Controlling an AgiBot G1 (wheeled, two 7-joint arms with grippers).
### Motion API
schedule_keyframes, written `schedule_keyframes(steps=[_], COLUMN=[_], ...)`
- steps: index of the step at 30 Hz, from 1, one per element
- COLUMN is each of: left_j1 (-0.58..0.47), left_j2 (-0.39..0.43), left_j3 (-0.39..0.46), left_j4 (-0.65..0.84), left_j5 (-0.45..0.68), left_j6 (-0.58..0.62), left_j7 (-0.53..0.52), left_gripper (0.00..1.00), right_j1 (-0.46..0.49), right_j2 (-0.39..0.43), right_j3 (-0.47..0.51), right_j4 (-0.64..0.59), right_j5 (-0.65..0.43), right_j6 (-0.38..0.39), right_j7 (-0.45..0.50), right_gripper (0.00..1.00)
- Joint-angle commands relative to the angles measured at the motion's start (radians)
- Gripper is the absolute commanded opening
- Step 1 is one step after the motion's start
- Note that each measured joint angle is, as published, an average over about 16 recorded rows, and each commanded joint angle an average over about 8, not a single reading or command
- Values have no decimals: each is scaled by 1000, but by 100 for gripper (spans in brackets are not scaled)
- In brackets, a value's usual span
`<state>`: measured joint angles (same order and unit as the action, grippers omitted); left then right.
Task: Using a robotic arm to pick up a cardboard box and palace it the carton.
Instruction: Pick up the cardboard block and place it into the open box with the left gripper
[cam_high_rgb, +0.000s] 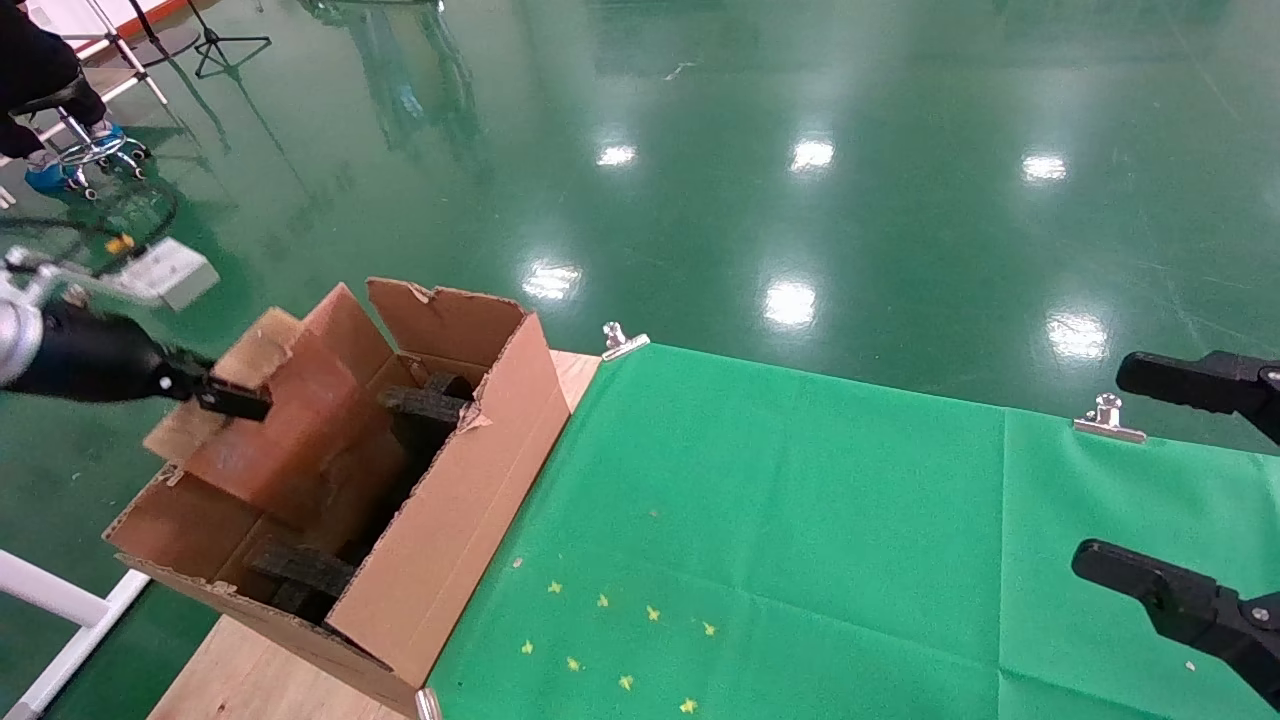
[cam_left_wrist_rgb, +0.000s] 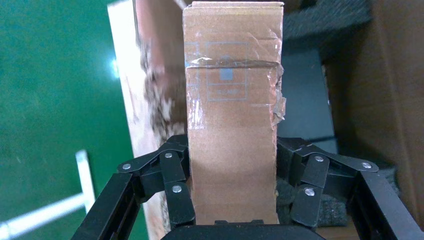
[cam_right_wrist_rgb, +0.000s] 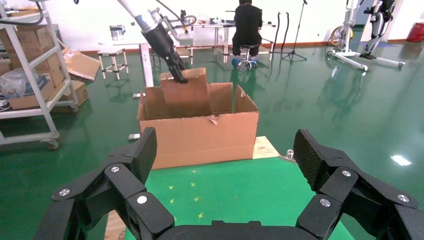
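My left gripper (cam_high_rgb: 232, 400) on the white robotic arm is shut on the cardboard box (cam_high_rgb: 300, 420), a slim brown box with clear tape. It holds the box tilted over the open top of the carton (cam_high_rgb: 470, 500), with the box's lower part inside. In the left wrist view the box (cam_left_wrist_rgb: 232, 100) sits between the black fingers (cam_left_wrist_rgb: 175, 170), above black foam (cam_left_wrist_rgb: 330, 20) inside the carton (cam_left_wrist_rgb: 390, 100). The right wrist view shows the left gripper holding the box (cam_right_wrist_rgb: 185, 92) over the carton (cam_right_wrist_rgb: 200, 140). My right gripper (cam_high_rgb: 1150, 480) is open and empty at the table's right side.
The carton stands at the left end of a wooden table covered with green cloth (cam_high_rgb: 800, 520), held by metal clips (cam_high_rgb: 623, 340). Yellow star marks (cam_high_rgb: 620, 640) lie on the cloth. A seated person (cam_right_wrist_rgb: 247, 25) and a shelf rack (cam_right_wrist_rgb: 30, 75) stand beyond.
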<state>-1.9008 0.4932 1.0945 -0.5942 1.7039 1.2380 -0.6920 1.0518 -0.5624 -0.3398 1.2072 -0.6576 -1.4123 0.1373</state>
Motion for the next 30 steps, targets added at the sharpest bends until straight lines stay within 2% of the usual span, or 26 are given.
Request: schedule_keyframes(steps=[1,14,15,22,23,30], left_j1=[18,101,106,128,129,131], left_j2=[17,163,173,214,216,217], left_j3=[4,19,19,18,18,18], left_j4=[57,341,359,440,444,446], left_j5=[1,9,8,3,3,2], left_j6=[-20,-143,-149,-175,-177,-176], left_j7=[8,81,87,113,114,115], left_gripper=[0,2,9,94,100,100], right_j1=[0,0,0,0,0,0], right_j2=[0,0,0,0,0,0], right_j3=[0,0,0,0,0,0], right_j4=[0,0,0,0,0,0], right_j5=[0,0,0,0,0,0], right_j6=[0,0,0,0,0,0], right_j7=[0,0,0,0,0,0], right_gripper=[100,100,100,100,100,100])
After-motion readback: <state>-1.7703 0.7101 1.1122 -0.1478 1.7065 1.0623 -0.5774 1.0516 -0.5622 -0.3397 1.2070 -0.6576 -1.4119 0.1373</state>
